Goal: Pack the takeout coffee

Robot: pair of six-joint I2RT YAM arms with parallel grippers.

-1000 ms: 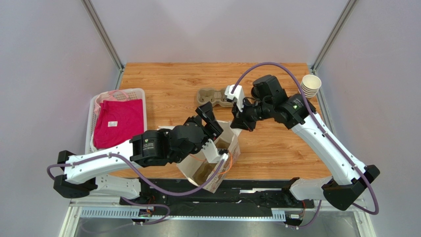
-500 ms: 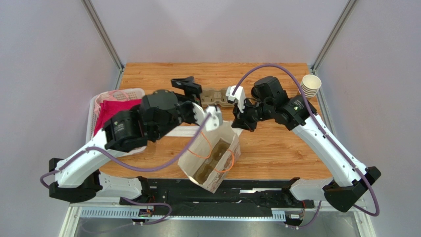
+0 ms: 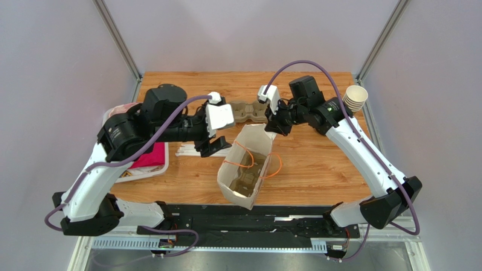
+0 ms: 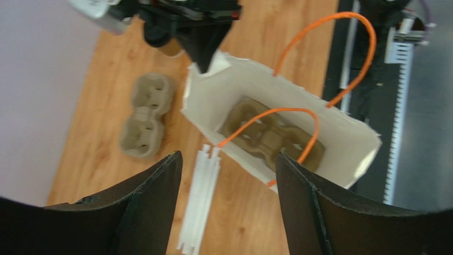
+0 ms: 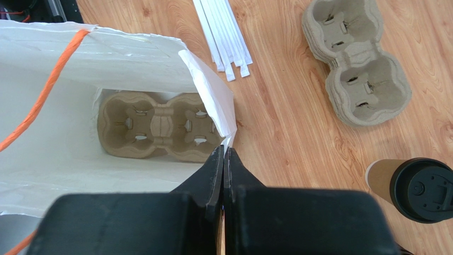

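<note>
Above the bench [image 5: 298,133], the right end effector [image 5: 224,153] pinches the rim of the paper bag [image 5: 64,69]. The left end effector [image 4: 227,157] gapes wide, empty.

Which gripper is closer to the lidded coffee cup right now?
Right. The right gripper pinches a corner of the paper bag, with the coffee cup standing just beside it; the left gripper hangs open over the straws, across the bag.

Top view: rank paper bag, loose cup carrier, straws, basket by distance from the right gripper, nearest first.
1. paper bag: the right gripper pinches its far rim.
2. loose cup carrier: just left of the gripper, farther back.
3. straws: on the wood, left of the bag.
4. basket: far left.
</note>
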